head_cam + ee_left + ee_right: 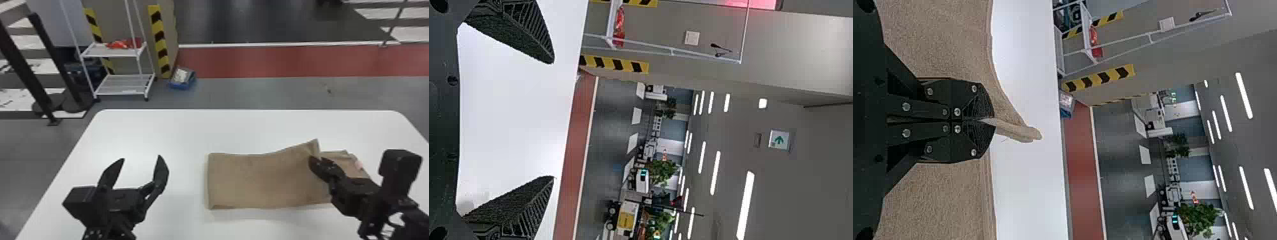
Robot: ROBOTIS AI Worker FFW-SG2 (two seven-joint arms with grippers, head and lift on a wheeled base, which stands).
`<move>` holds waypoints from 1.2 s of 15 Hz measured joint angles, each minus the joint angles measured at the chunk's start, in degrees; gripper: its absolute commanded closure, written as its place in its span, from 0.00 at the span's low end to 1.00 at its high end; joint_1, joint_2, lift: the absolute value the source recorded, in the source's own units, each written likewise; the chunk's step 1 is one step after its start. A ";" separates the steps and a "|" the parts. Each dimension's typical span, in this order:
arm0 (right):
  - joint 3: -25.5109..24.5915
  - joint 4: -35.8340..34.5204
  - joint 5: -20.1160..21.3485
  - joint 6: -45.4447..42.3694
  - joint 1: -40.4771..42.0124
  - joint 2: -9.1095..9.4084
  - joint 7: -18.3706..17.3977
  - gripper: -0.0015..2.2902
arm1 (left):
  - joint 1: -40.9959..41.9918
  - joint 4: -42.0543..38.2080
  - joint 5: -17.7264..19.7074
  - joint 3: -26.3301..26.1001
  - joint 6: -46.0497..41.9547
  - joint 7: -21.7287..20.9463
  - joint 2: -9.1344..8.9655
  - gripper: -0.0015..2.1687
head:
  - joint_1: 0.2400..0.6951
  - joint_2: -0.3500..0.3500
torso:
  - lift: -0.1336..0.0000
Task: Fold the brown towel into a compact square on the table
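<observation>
The folding seems under way: the right gripper (987,120) pinches a raised part of the brown towel (261,182); the left gripper (141,157), wide open, hangs left of the towel. Next, probably lay that part flat over the towel.

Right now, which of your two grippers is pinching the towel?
The right gripper; it is shut on the brown towel, while the left gripper is open and empty.

We see a white rack (123,93) with something red (119,44) on its upper shelf (95,51). A blue bin (180,86) sits on the floor (242,92) nearby.
</observation>
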 measured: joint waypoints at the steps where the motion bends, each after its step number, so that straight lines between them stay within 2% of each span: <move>1: -0.84 0.29 -0.52 0.26 -0.02 0.00 0.04 0.73 | 0.00 0.17 0.05 0.15 0.00 -0.08 -0.02 0.02 | 1.00 0.55 | 0.15; 5: -2.49 2.96 -0.59 2.05 -2.42 0.00 0.66 0.73 | -0.23 0.38 0.12 -0.28 0.00 -0.44 -0.21 0.02 | 1.00 0.52 | 0.15; 9: -9.14 -0.74 -5.50 7.66 -3.51 0.00 0.81 0.73 | 0.06 0.79 0.31 0.22 0.00 -0.70 -0.12 0.02 | 1.00 0.45 | 0.15; 13: -10.43 3.42 -4.96 8.41 -6.30 0.00 1.01 0.73 | -0.29 1.33 0.30 -0.02 0.00 -1.26 -0.35 0.02 | 1.00 0.42 | 0.15; 18: -17.34 3.63 -6.04 15.63 -11.51 0.00 2.31 0.73 | -0.33 1.70 0.26 0.10 0.00 -1.31 -0.27 0.02 | 1.00 0.34 | 0.15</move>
